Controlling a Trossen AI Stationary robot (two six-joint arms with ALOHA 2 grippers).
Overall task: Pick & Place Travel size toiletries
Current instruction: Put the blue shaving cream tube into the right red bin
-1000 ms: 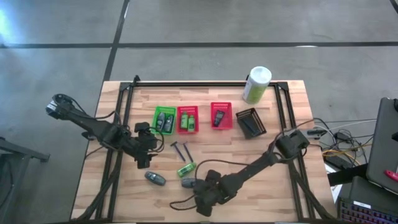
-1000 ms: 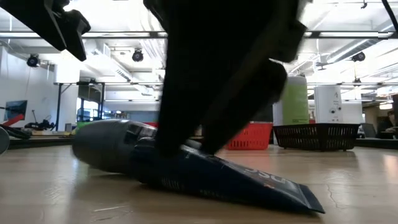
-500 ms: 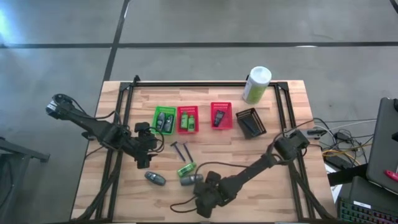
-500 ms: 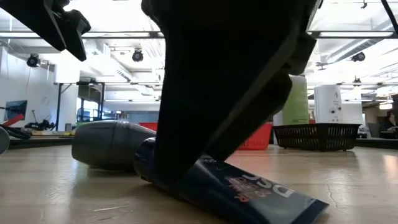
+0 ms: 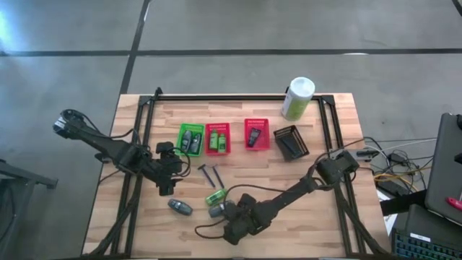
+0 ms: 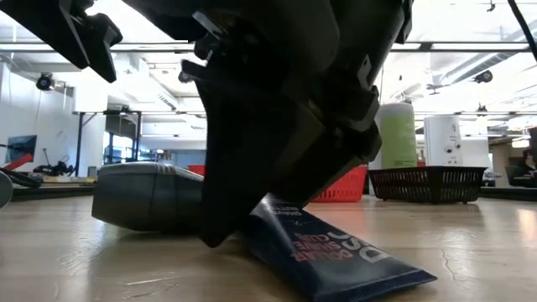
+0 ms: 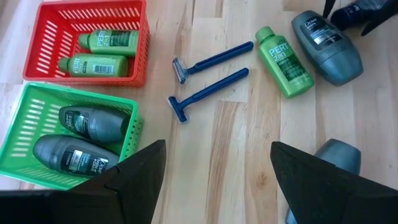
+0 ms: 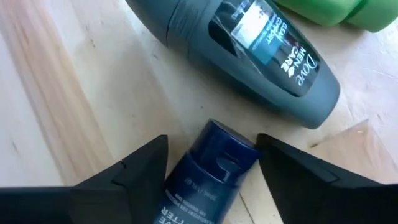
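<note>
**Right gripper straddles the dark blue tube at the near edge**

Your right gripper (image 8: 211, 180) is down at the table's near edge, fingers spread to either side of the dark blue tube (image 8: 208, 171). The tube's capped end sits right in the gap between them. A little daylight shows on the left side of the cap in the wrist view, so you can't call it a pinch; whether the pads touch the tube you cannot tell.

Look at the low view: the dark blue tube (image 6: 336, 252) lies on the wood with its flat crimped end stretched out away from the gripper and its cap end tucked under the fingers. Its long axis runs roughly in line with the gripper's reach.

Just past the cap lies a grey oval bottle (image 8: 249, 56), on its side, long axis crossing the tube's, label up. It sits close to the cap, and contact isn't clear. Beyond it, a bright green tube (image 8: 329, 12) lies just beside.

From above, the right gripper (image 5: 229, 220) covers most of the tube, with the grey oval bottle (image 5: 216, 210) at its tip and the bright green tube (image 5: 216, 196) a bit farther in.

Your left gripper (image 7: 214, 180) hangs above the table left of the middle, fingers wide apart, holding nothing. Below it lie two blue razors (image 7: 208, 78), side by side, and a second grey bottle (image 5: 180, 207).
</note>
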